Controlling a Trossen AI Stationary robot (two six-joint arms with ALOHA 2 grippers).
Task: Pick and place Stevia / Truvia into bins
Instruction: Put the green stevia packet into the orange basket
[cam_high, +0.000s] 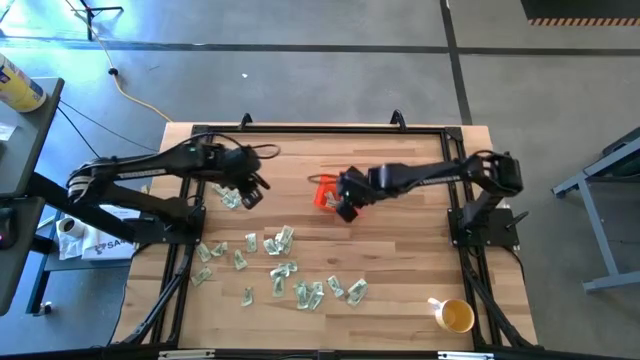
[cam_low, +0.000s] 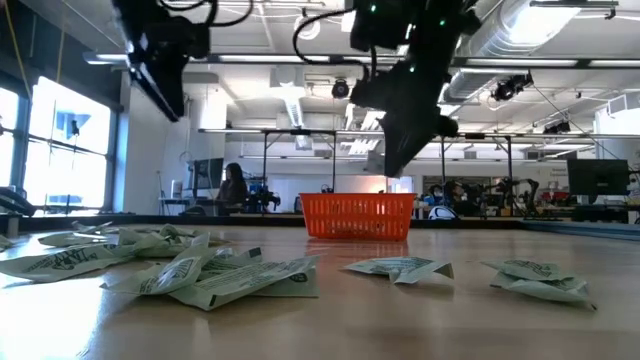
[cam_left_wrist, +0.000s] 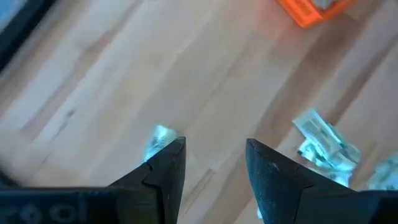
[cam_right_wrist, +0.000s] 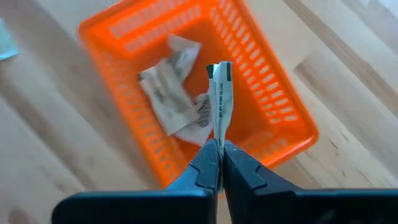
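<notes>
Orange basket (cam_right_wrist: 186, 87) under right claw (cam_right_wrist: 219, 152) clamped on a sachet (cam_right_wrist: 219, 99); release low over centre; left claw (cam_left_wrist: 214, 165) apart, empty, near table's left edge

The near half of the pale wooden counter (cam_high: 400, 300) is cluttered by small flat green-and-white paper sachets (cam_high: 283, 270), scattered loosely with narrow bare gaps between them. A round yellow cup with a white handle (cam_high: 455, 316) occupies the near right corner. The air above the small orange-red plastic basket (cam_high: 326, 192) is taken up by the right tool (cam_high: 346, 211). Bare wood is left open between basket and sachets.
</notes>
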